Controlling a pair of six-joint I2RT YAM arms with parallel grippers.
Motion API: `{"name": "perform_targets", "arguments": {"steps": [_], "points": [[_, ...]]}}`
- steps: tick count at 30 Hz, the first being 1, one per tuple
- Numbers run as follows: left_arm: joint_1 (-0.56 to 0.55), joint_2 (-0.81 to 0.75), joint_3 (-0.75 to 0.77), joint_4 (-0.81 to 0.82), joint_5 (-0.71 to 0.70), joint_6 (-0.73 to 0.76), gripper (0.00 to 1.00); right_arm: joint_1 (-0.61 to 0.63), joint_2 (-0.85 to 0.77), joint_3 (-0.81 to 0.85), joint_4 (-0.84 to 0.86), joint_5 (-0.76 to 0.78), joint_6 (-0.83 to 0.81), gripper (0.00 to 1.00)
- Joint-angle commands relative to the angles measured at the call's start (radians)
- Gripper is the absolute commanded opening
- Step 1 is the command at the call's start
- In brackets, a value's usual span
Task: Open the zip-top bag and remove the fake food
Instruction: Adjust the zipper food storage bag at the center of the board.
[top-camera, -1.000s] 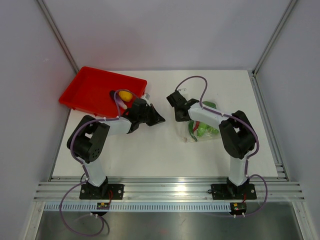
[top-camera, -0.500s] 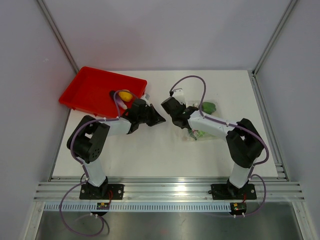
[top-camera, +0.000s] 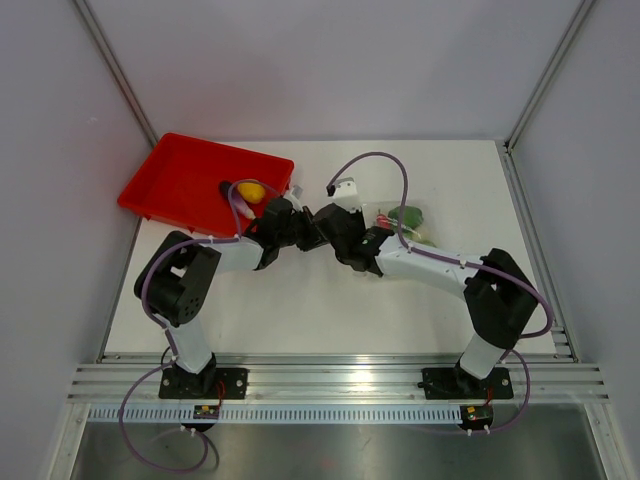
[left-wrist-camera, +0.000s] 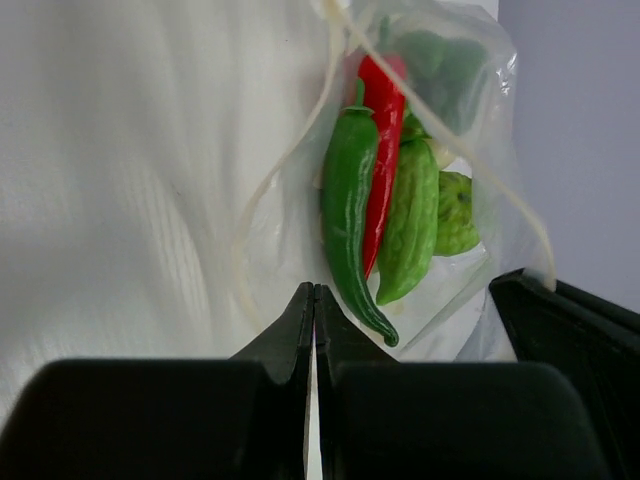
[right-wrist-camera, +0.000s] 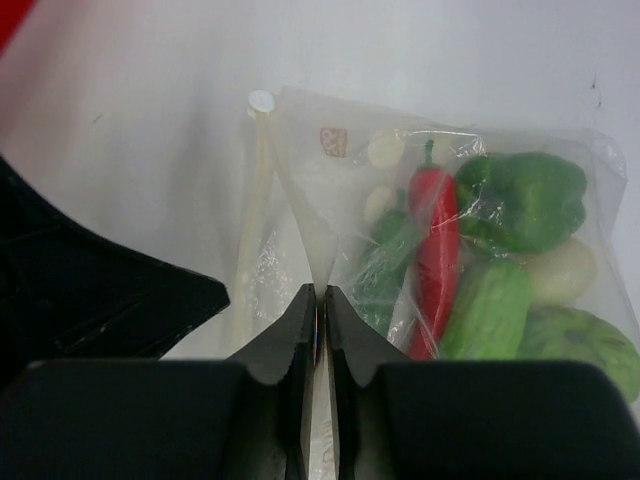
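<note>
1. The left gripper and the right gripper meet almost tip to tip above the middle of the table. The right one is at 3 o'clock of the left.
2. The left gripper's fingers are pressed together with no gap, holding nothing, just short of the clear film at the near edge of the bag.
3. The right gripper's fingers are also squeezed together, and a fold of the same film runs down between their tips.
4. The bag lies on the table at 3 o'clock of the two grippers, partly hidden under the right forearm in the top view. In the left wrist view, two pale zip strips spread apart from one corner.
5. The toy food is inside the bag. A green chili and a red chili lie side by side, touching. A bumpy green gourd lies at 3 o'clock of them, and a green pepper sits at the far end.
6. A red tray sits farthest back, at 10 o'clock of the left gripper. A yellow fruit rests in its near right corner.
</note>
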Motion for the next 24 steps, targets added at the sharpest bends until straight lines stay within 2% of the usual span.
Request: {"name": "perform_targets", "arguments": {"steps": [1, 7, 8, 9, 12, 14, 20, 24], "points": [[-0.004, -0.015, -0.012, 0.101, 0.042, -0.014, 0.0, 0.029, -0.02, -0.001, 0.082, 0.047, -0.02, 0.15], [-0.015, 0.015, 0.003, 0.118, 0.068, -0.017, 0.0, 0.029, -0.022, -0.003, 0.088, 0.015, -0.017, 0.18], [-0.019, 0.02, 0.007, 0.118, 0.067, -0.017, 0.0, 0.028, -0.025, -0.006, 0.092, 0.009, -0.014, 0.2], [-0.021, 0.023, 0.009, 0.12, 0.068, -0.019, 0.01, 0.029, -0.031, -0.014, 0.098, 0.009, -0.009, 0.28], [-0.021, 0.035, 0.012, 0.121, 0.07, -0.022, 0.02, 0.029, -0.042, -0.024, 0.102, 0.015, 0.002, 0.35], [-0.021, 0.037, 0.014, 0.12, 0.068, -0.021, 0.05, 0.029, -0.056, -0.029, 0.105, 0.013, 0.005, 0.44], [-0.026, 0.058, 0.029, 0.107, 0.068, -0.019, 0.15, 0.029, -0.086, -0.046, 0.094, 0.053, 0.039, 0.52], [-0.026, 0.083, 0.037, 0.098, 0.074, -0.022, 0.15, 0.026, -0.132, -0.084, 0.109, 0.087, 0.068, 0.56]]}}
